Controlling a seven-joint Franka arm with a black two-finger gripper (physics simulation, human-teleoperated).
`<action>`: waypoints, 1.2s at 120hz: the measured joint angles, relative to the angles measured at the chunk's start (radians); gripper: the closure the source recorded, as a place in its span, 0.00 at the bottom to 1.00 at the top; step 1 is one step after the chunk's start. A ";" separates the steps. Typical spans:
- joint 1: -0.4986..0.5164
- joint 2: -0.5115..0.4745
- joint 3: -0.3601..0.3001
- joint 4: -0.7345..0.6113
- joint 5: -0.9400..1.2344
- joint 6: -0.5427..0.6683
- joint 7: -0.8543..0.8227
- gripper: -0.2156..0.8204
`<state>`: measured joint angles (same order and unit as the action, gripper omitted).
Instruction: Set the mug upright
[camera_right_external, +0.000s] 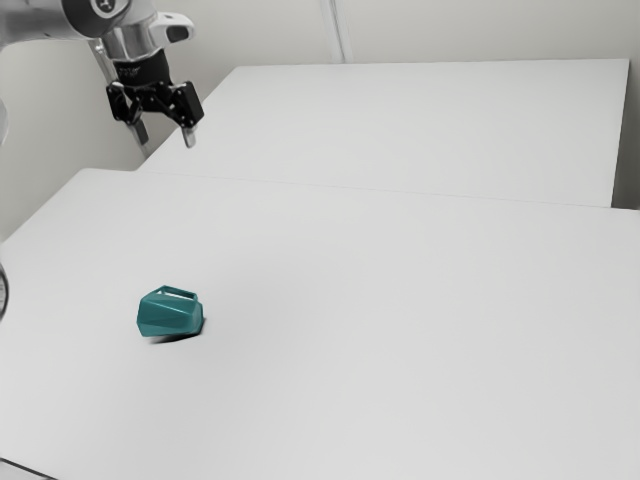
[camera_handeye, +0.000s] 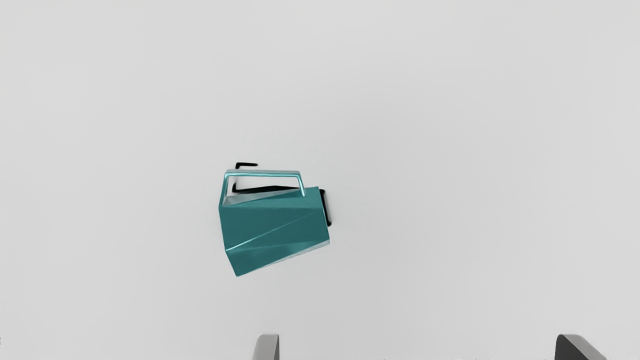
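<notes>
Mug (camera_right_external: 170, 315) is found lying on its side on the worktop (camera_right_external: 400, 350), in the exterior view's left half; it is not upright. Body is teal, with flat, angular facets. Handle (camera_handeye: 262, 173) is a squared loop of the same colour, standing off the body, with a clear gap between the two. In the exterior view the handle is at the mug's upper side. One end of the body appears broader than the other; which end is the mouth cannot be told. A dark shadow (camera_right_external: 178, 339) lies along the underside, and the wrist view shows further dark marks by the handle and at one end of the body.

Gripper (camera_right_external: 166, 139) hangs above the worktop level, toward the exterior view's upper left, well apart from the mug. Jaws stand wide, with a broad space between the two fingers (camera_handeye: 269, 347) and nothing held. Per the wrist view, the mug lies out ahead of the fingertips, off centre toward one finger and touching neither.

Arm (camera_right_external: 45, 22) enters at the exterior view's upper left. Worktop surface is plain and pale. Behind it is another flat, pale surface (camera_right_external: 420, 130), with a light wall (camera_right_external: 450, 30) beyond.
</notes>
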<state>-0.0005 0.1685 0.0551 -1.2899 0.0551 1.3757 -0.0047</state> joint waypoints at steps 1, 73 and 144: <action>0.000 0.001 0.000 0.000 0.000 -0.002 0.000 0.21; 0.011 0.031 0.280 -0.183 -0.224 -0.036 0.016 0.21; 0.115 0.122 0.406 -0.427 -0.541 0.056 0.277 0.21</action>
<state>0.1142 0.2905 0.4611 -1.7169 -0.4859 1.4322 0.2727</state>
